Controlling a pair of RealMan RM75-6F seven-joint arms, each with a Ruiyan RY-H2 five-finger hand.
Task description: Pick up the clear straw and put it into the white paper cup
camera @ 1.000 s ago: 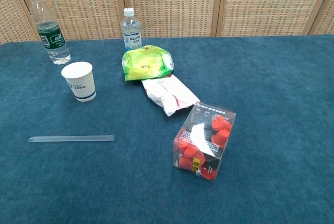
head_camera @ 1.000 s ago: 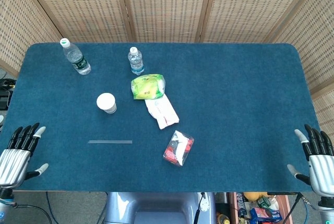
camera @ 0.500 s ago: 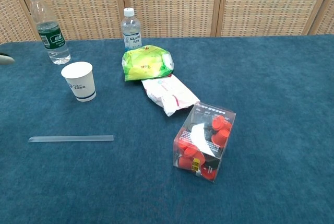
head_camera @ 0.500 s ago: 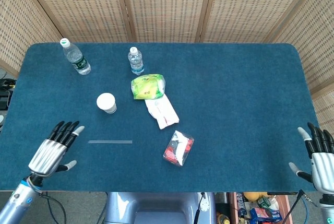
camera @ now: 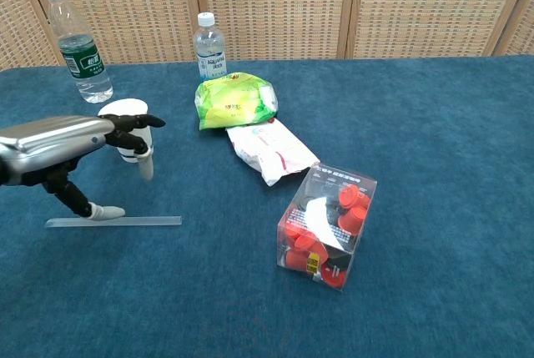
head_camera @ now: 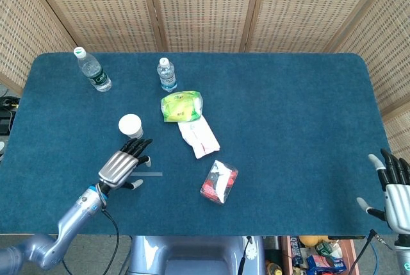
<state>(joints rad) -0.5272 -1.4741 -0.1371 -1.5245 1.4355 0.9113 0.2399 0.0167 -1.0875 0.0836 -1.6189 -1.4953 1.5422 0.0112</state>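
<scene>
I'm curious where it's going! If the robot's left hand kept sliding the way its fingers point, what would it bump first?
Probably the white paper cup: the left hand points up-table toward it. The height is unclear.

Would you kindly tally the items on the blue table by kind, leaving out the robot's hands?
Water bottles: 2
Paper cup: 1
Clear straw: 1
Green packet: 1
White packet: 1
Clear box of red pieces: 1
Total: 7

A lab-like test setup: blue-carpeted table (head_camera: pixel 288 127) enclosed by woven screens (head_camera: pixel 205 6).
</scene>
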